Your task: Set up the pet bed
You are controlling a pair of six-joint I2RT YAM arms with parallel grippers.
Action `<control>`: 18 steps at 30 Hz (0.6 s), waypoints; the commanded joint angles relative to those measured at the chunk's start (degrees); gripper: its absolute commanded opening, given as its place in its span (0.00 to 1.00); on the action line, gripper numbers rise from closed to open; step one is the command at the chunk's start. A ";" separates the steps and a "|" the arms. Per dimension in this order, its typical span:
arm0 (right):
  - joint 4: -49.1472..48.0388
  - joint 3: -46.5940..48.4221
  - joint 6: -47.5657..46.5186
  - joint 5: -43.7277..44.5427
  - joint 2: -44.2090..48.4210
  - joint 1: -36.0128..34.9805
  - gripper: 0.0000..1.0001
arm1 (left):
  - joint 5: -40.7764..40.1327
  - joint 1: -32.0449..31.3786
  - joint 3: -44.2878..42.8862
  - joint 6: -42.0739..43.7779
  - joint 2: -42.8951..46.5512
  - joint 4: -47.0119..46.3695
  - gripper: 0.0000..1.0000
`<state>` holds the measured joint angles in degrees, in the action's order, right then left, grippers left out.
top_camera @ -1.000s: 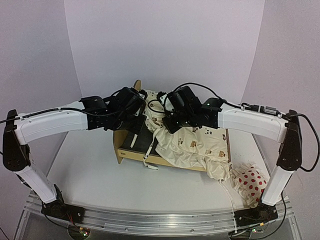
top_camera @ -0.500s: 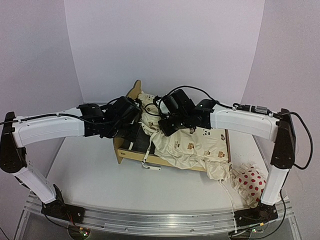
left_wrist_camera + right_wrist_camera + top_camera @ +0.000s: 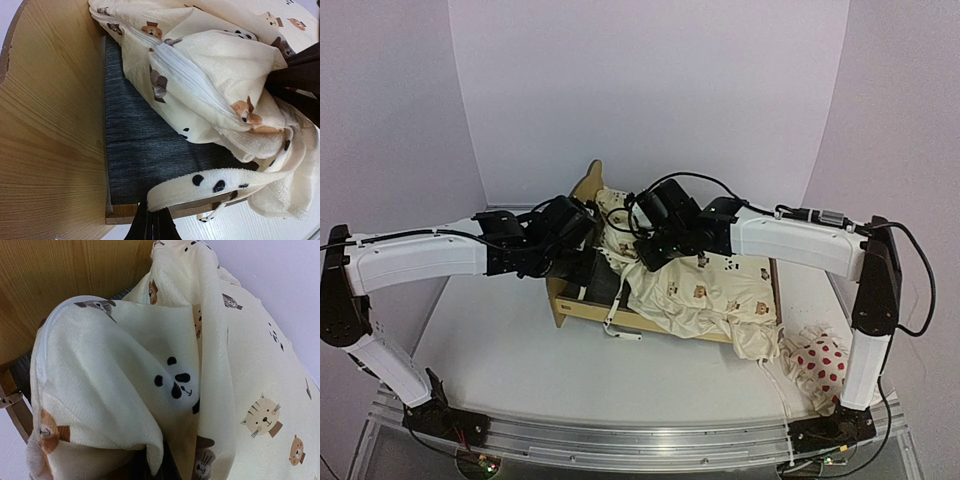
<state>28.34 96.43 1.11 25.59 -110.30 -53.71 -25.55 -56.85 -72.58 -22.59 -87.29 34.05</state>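
1. While the pet bed [image 3: 565, 296] sits at the middle of the desk [image 3: 500, 350], the cream cushion [image 3: 710, 295] lies draped over it.
2. Left claw [image 3: 152, 226] is pinched tight on the cushion's dotted tie [image 3: 210, 183].
3. Right claw [image 3: 159, 465] is clamped on cushion fabric.

Pale lilac walls [image 3: 650, 90] behind white tabletop [image 3: 500, 350]

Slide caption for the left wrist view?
Left hand pinching a tie of the cushion, draped over the pet bed.
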 commanded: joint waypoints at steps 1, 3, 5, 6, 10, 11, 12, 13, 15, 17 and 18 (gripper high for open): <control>2.68 1.20 -2.30 6.25 1.25 0.31 0.00 | 5.54 0.08 -2.28 -0.82 0.86 -2.84 0.00; 2.72 0.56 -2.72 6.71 1.80 0.32 0.00 | 7.03 0.02 -2.84 -1.13 0.45 -2.92 0.00; 2.83 0.12 -2.87 7.17 2.11 0.28 0.00 | 8.12 -0.09 -3.25 -1.54 0.31 -3.07 0.00; 2.85 -0.11 -3.00 7.56 2.22 0.28 0.00 | 8.79 -0.11 -3.42 -1.72 0.34 -3.26 0.00; 2.95 -0.69 -3.37 8.76 2.68 0.34 0.00 | 11.12 -0.20 -3.97 -1.82 0.16 -4.15 0.00; 2.95 -0.79 -3.40 8.84 2.75 0.36 0.00 | 11.17 -0.22 -4.17 -1.85 -0.05 -4.15 0.00; 2.95 -0.89 -3.42 8.91 2.78 0.38 0.00 | 11.06 -0.24 -4.36 -1.93 -0.32 -4.06 0.00; 2.95 -0.97 -3.41 8.95 2.77 0.39 0.00 | 10.73 -0.23 -4.52 -2.09 -0.62 -3.84 0.00; 2.95 -0.92 -3.40 8.72 2.65 0.42 0.00 | 9.68 -0.24 -4.60 -2.45 -1.12 -3.28 0.00; 2.99 -0.69 -3.33 8.34 2.27 0.38 0.00 | 8.30 -0.21 -4.46 -3.03 -1.50 -2.26 0.00; 3.02 -0.56 -3.26 8.13 2.04 0.38 0.00 | 7.42 -0.20 -4.32 -3.31 -1.68 -1.76 0.00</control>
<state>28.62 96.18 -1.72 30.72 -110.19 -53.82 -16.13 -56.95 -74.70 -24.37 -87.77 31.88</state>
